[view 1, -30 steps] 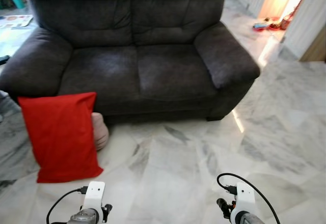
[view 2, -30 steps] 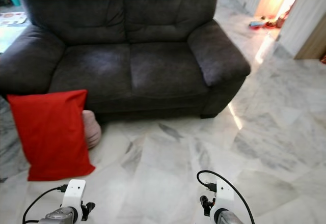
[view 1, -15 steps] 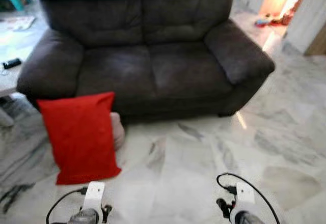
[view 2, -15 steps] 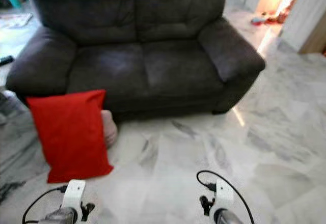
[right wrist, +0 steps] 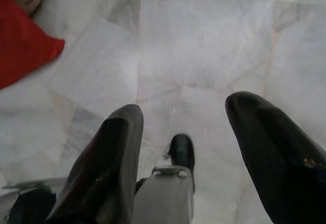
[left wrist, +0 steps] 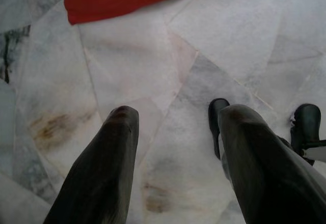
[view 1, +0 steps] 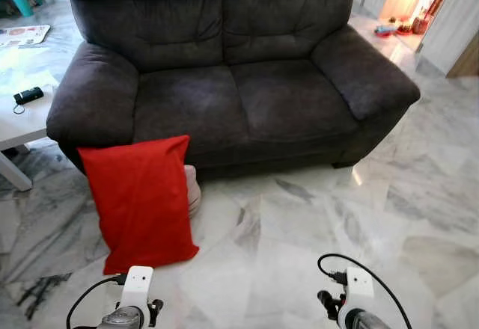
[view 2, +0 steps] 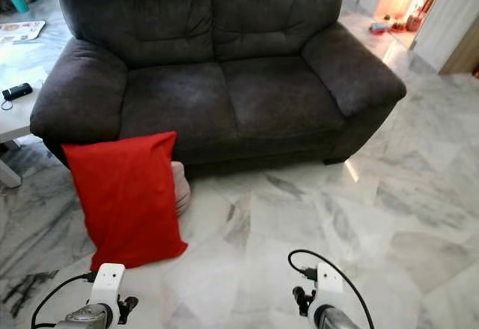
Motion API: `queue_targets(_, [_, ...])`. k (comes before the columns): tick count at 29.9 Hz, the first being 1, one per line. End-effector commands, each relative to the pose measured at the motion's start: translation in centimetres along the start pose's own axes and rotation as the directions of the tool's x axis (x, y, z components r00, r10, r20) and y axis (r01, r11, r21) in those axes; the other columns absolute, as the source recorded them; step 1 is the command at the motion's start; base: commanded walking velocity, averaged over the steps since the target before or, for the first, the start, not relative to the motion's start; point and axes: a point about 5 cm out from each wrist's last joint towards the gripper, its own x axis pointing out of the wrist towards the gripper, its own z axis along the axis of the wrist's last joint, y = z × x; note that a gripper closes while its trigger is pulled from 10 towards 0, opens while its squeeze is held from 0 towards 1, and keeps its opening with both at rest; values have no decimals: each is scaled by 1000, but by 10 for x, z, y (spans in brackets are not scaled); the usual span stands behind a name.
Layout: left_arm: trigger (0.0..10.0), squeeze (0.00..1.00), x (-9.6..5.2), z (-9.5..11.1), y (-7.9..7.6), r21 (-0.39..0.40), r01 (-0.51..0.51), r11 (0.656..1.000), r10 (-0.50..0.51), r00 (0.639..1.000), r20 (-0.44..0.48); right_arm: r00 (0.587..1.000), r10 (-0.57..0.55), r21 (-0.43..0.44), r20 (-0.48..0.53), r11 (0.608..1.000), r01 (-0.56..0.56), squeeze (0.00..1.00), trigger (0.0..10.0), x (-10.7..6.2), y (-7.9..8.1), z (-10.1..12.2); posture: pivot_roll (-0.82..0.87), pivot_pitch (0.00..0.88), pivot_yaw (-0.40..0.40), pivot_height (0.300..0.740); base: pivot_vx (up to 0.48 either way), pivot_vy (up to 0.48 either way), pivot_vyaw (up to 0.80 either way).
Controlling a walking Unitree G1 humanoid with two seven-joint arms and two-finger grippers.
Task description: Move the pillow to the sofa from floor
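Red pillow [view 1: 141, 198] leans against sofa [view 1: 232, 75], hiding pink cushion [view 1: 192, 189].

view swung left | white table [view 1: 22, 120] now seen beside sofa [view 1: 232, 75] | pillow [view 1: 141, 198] unmoved

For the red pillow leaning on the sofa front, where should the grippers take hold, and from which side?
Probably the two long side edges, near mid-height, one gripper on each. The red pillow stands tilted on the marble floor, its top resting against the sofa and its broad face toward the robot. It looks too wide and soft for one pinch. The left gripper and right gripper, both open, hang low in front, so approach frontally.
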Motion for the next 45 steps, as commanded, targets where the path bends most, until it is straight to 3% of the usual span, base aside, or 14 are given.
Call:
queue_targets(1, [10000,0,0,-5,-4,28,14,1000,-13,1000,-15,1000,-15,-12,-22,1000,15,0,10000,-2,-5,-6,-78,67,8,740,0,0,0])
queue_targets(10, [10000,0,0,-5,-5,19,17,1000,-17,1000,-5,1000,-8,-50,-25,999,7,0,10000,-2,-6,-4,-77,57,4,740,0,0,0])
queue_targets(15, [10000,0,0,-5,-7,16,20,1000,-19,1000,-11,1000,-6,-87,-16,996,4,0,10000,-2,-7,-2,-78,61,-1,740,0,0,688])
queue_targets(27, [10000,0,0,-4,-7,18,22,1000,-22,1000,-2,1000,-1,-84,-18,996,0,0,10000,-2,-7,-2,-78,75,-2,740,0,0,788])
queue_targets(45, [10000,0,0,-3,-6,21,31,999,-31,1000,-1,1000,-14,-37,-1,999,14,0,10000,-2,-6,-2,-77,80,-1,740,0,0,0])
